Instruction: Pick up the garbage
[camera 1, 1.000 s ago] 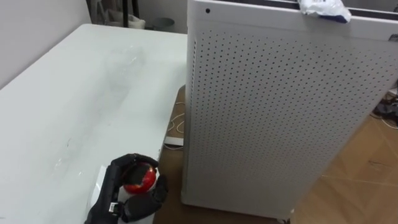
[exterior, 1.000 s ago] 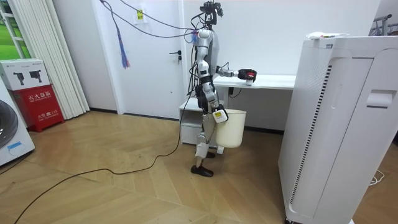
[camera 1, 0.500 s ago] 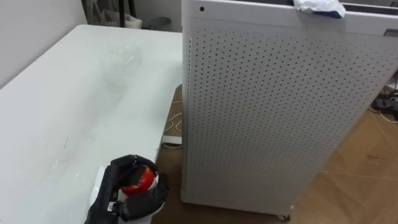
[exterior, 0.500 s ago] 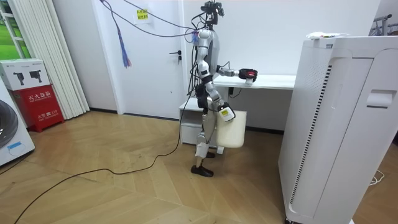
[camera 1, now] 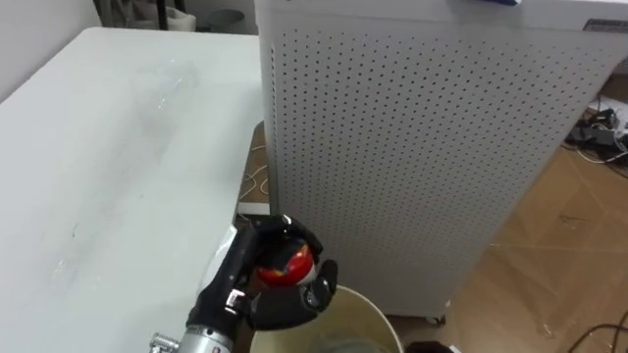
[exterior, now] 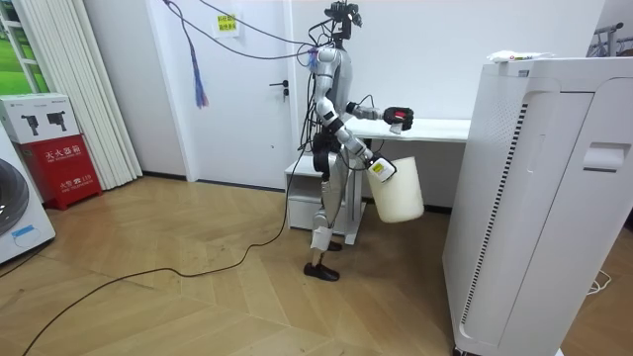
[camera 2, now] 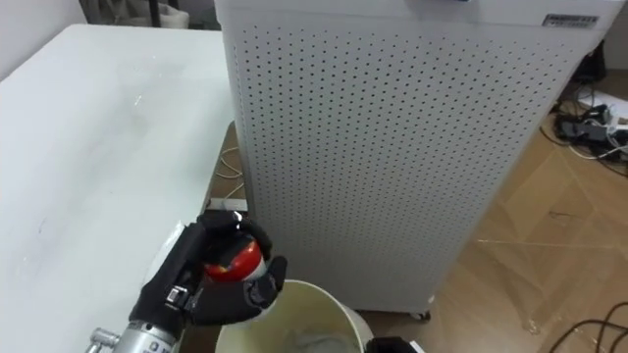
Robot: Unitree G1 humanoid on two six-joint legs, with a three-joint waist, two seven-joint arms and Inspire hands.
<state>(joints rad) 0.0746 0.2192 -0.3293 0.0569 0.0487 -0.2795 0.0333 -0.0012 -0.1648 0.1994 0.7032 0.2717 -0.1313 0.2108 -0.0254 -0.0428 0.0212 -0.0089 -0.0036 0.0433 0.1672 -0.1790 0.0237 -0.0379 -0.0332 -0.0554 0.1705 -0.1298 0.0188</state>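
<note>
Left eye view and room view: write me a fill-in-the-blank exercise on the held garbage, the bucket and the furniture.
The left hand is curled round a ____ piece of garbage. In the room view the white bucket hangs clear of the ____. Seen from the robot, the perforated white cabinet stands on the ____ side of the table.
Missing words: red; floor; right.

- You can read 灭火器箱 on the red box in the room view.
- Label strip (camera 2: 569,20) atop the white cabinet (camera 2: 392,147), up and right of the left hand (camera 2: 211,275): too small.
</note>
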